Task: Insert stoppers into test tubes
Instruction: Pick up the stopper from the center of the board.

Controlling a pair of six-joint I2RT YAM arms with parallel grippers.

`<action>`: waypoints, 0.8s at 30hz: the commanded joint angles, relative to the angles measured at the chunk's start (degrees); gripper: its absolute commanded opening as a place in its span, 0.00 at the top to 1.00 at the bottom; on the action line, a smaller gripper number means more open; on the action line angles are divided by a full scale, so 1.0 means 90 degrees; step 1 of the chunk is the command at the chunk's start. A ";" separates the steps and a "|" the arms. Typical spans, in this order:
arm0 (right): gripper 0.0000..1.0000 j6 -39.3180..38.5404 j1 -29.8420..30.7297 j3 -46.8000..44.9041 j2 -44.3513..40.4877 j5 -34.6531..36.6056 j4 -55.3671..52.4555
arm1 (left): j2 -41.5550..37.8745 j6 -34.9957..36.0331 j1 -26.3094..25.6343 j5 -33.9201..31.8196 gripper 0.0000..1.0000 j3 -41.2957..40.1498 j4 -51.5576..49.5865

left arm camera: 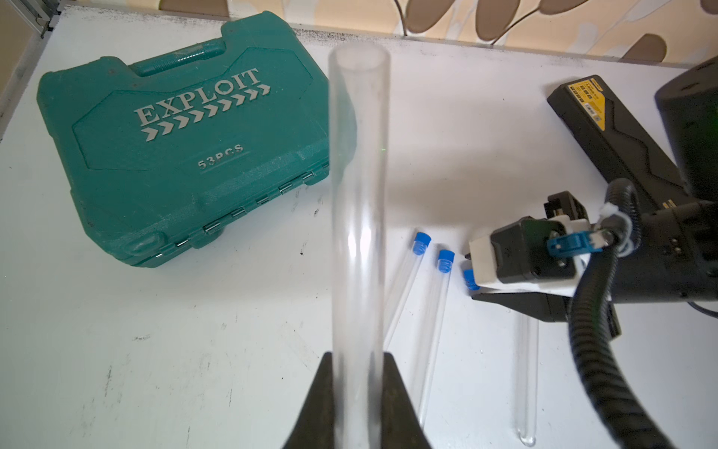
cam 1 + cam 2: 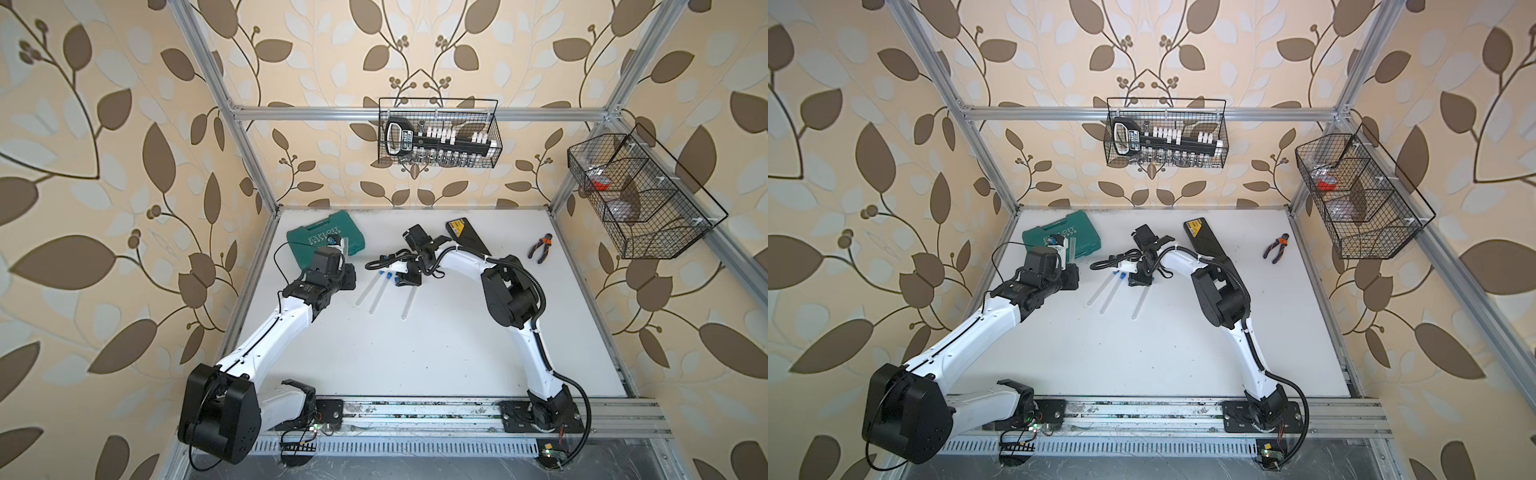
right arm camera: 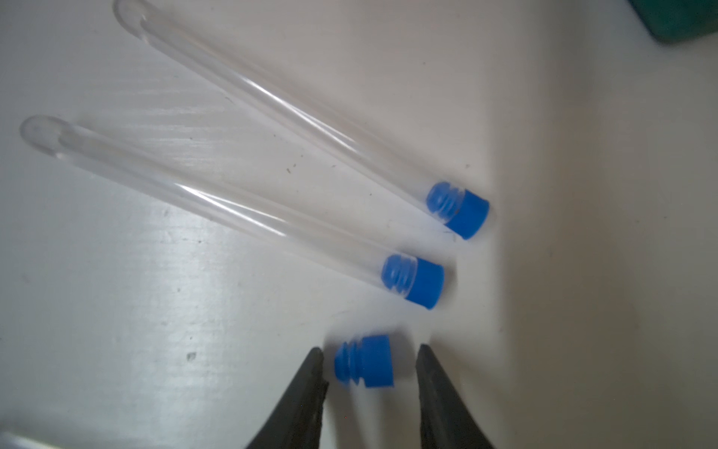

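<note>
Wrist views reveal right hand [image 3: 371, 348] parted around loose stopper [image 3: 365, 361], left hand [image 1: 359, 355] grasping test tube [image 1: 357, 175].

Table [image 2: 415, 353]: three test tubes [image 2: 377, 296] side by side between my arms [image 2: 274, 328]; left two carry stoppers [image 3: 464, 210]. Loose stopper [image 3: 365, 361] between my right gripper's [image 3: 369, 350] fingers [image 3: 303, 388] (gaps both sides), just beside the middle tube's [image 3: 217, 202] mouth. Fourth tube [image 1: 357, 194] in my left gripper [image 1: 357, 355], near the tool case [image 1: 186, 147], back left.

Robot workshop cell; aluminium frame [image 2: 311, 113], tool case [image 2: 316, 232]
</note>
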 commanded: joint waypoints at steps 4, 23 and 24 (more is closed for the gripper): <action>0.67 -0.0232 -0.0011 0.0254 0.0351 -0.0167 -0.0483 | -0.0078 -0.0008 -0.0027 0.0125 1.00 0.0016 0.0186; 0.73 -0.0275 -0.0011 0.0359 0.0381 -0.0069 -0.0592 | -0.0078 0.0006 -0.0029 0.0096 1.00 0.0015 0.0171; 0.74 -0.0264 -0.0011 0.0354 0.0363 -0.0078 -0.0563 | -0.0078 0.0000 -0.0027 0.0081 1.00 0.0010 0.0171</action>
